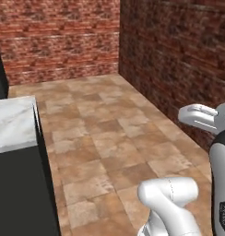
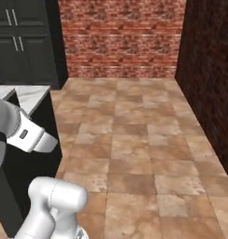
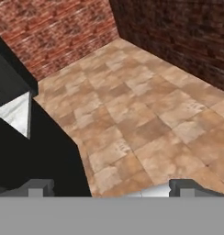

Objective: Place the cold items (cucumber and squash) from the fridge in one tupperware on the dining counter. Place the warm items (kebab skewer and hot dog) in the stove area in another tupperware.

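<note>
Pincer (image 3: 107, 187) wide, over floor (image 3: 146, 119)

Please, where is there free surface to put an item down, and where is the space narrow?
The marble counter top is bare where visible, bordered by its dark cabinet side and the tiled floor. The floor is open up to the brick walls. The open gripper holds nothing. Nowhere looks crowded.
</note>
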{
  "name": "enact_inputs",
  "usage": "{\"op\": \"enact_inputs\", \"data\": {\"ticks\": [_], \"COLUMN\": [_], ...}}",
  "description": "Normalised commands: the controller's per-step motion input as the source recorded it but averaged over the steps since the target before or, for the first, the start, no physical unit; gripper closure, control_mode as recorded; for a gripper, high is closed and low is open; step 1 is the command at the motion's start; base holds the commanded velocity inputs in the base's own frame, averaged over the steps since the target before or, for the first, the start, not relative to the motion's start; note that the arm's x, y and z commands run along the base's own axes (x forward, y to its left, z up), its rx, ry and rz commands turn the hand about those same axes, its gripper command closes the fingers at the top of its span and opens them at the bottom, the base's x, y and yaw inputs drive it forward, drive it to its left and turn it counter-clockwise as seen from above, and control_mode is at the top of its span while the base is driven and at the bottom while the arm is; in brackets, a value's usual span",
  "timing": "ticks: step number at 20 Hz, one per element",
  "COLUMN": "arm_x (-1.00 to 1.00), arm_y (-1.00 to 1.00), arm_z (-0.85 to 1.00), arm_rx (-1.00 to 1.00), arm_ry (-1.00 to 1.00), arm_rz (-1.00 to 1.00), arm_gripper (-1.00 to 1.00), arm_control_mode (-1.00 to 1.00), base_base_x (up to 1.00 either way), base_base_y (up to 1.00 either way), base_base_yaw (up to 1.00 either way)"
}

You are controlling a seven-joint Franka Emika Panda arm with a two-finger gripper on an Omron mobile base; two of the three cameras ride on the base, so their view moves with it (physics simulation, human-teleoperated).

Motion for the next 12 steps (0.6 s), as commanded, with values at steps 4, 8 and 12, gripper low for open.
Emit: {"op": "enact_inputs", "data": {"ticks": [4, 8, 12], "arm_x": [0.0, 0.0, 0.0], "arm_y": [0.0, 0.0, 0.0], "arm_z": [0.0, 0.0, 0.0], "arm_rx": [0.0, 0.0, 0.0], "arm_ry": [0.0, 0.0, 0.0], "arm_rz": [0.0, 0.0, 0.0], "arm_gripper": [-1.0, -1.0, -1.0], "arm_control_mode": [1.0, 1.0, 1.0], "base_base_x": [0.86, 0.98, 1.0], "base_base_y": [-0.91, -0.7, -0.55], "base_base_yaw": [0.3, 0.44, 0.55]}}
